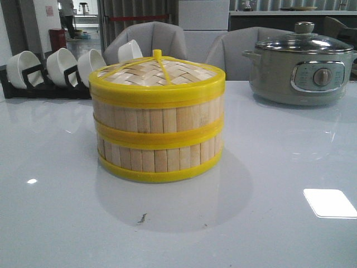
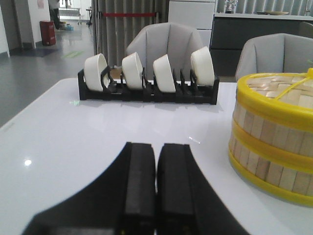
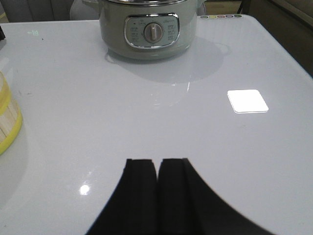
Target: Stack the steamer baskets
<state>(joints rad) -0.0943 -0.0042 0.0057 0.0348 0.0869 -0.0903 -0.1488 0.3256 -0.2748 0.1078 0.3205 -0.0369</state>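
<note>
Two steamer baskets stand stacked in the middle of the white table, the upper basket (image 1: 159,114) on the lower basket (image 1: 159,156), with the woven lid (image 1: 156,72) on top. The stack also shows in the left wrist view (image 2: 274,142), and its edge shows in the right wrist view (image 3: 7,117). My left gripper (image 2: 156,147) is shut and empty, low over the table to the left of the stack. My right gripper (image 3: 157,161) is shut and empty, over the table to the right of the stack. Neither gripper shows in the front view.
A black rack with white bowls (image 1: 50,72) (image 2: 146,78) stands at the back left. A grey electric pot with a glass lid (image 1: 304,70) (image 3: 151,27) stands at the back right. Grey chairs (image 1: 150,39) stand behind the table.
</note>
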